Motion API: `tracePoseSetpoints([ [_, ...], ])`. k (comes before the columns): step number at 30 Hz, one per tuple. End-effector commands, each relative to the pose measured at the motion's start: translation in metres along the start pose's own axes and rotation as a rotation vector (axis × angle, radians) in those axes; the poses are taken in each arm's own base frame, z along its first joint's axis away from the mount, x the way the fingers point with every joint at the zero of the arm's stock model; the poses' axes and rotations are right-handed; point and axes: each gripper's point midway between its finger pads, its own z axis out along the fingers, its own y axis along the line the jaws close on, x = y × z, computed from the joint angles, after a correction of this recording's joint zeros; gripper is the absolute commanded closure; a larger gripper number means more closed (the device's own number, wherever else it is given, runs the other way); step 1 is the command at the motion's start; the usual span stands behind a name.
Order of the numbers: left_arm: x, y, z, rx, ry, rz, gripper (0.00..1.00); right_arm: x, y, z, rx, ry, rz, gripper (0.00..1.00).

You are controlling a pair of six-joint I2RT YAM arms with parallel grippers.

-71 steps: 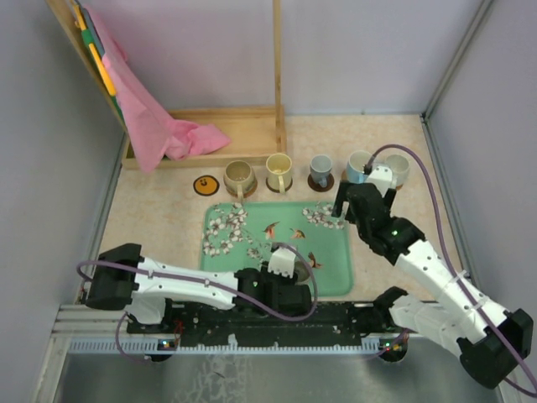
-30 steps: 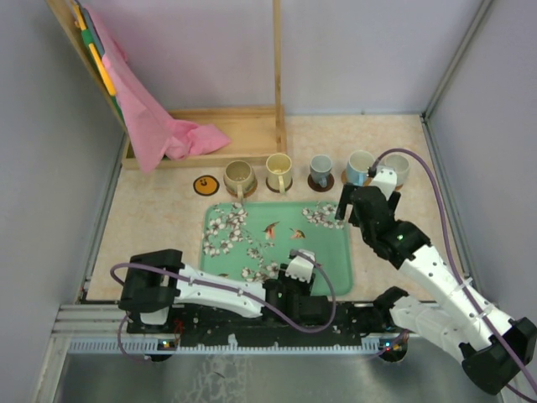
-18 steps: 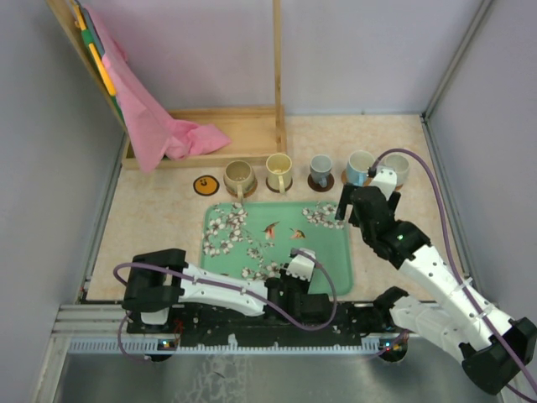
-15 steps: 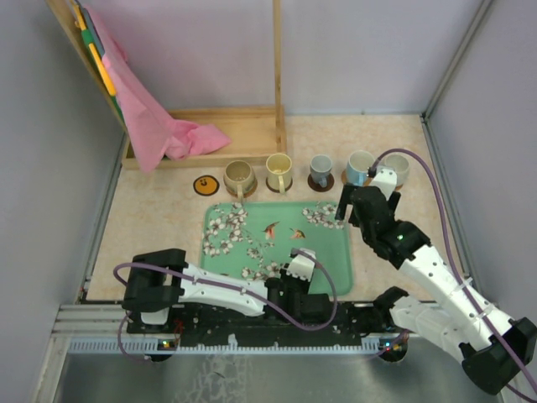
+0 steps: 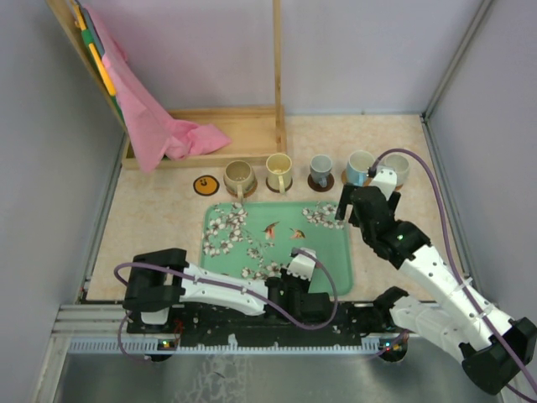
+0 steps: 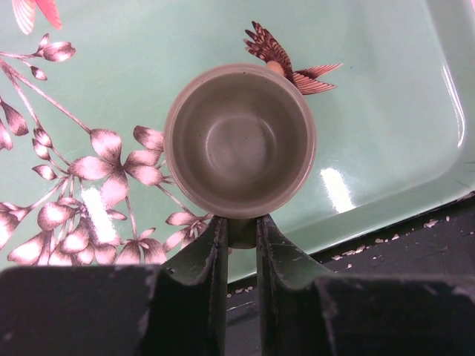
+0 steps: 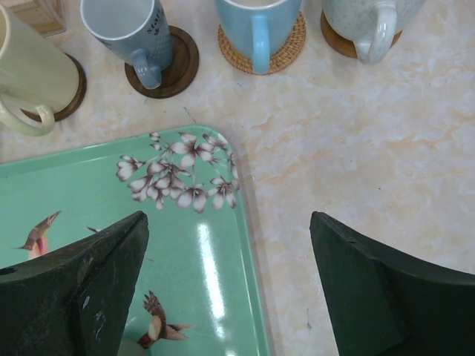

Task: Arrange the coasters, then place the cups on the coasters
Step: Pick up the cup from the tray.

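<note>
Left pincer (image 6: 241,222) grips cup (image 6: 240,141) on green tray (image 6: 386,111).

We see a beige marbled worktop (image 5: 155,231). A green tray (image 5: 334,250) painted with pink blossoms and birds lies near the middle, toward the near edge. At the far left corner stands a wooden frame (image 5: 252,126), with a pink cloth (image 5: 149,117) draped from its leaning side onto its base.
</note>
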Motion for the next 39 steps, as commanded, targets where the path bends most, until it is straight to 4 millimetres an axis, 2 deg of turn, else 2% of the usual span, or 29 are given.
tracePoseSetpoints([
  [1, -0.006, 0.001, 0.003, -0.02, -0.024, -0.022, 0.96, -0.011, -0.004, -0.002, 0.016, -0.043, 0.036, 0.1],
  [2, -0.008, 0.002, 0.003, -0.026, -0.028, -0.023, 1.0, -0.011, -0.004, -0.001, 0.017, -0.041, 0.035, 0.1],
  [9, -0.024, 0.014, -0.007, -0.062, -0.061, -0.033, 1.0, -0.009, -0.003, -0.002, 0.009, -0.033, 0.041, 0.1],
  [16, -0.047, 0.05, -0.017, -0.124, -0.081, -0.09, 1.0, -0.007, 0.0, -0.001, -0.005, -0.023, 0.04, 0.11],
  [21, -0.07, 0.089, -0.018, -0.181, -0.097, -0.156, 1.0, -0.008, 0.005, 0.002, -0.013, -0.018, 0.028, 0.11],
  [29, -0.106, 0.163, -0.015, -0.29, -0.147, -0.204, 1.0, -0.017, 0.017, 0.008, -0.035, -0.028, 0.01, 0.1],
  [33, -0.121, 0.196, -0.006, -0.339, -0.162, -0.233, 1.0, -0.02, 0.024, 0.012, -0.052, -0.02, 0.002, 0.1],
  [39, -0.145, 0.234, 0.012, -0.36, -0.22, -0.282, 1.0, -0.02, 0.032, 0.016, -0.074, -0.019, 0.001, 0.1],
])
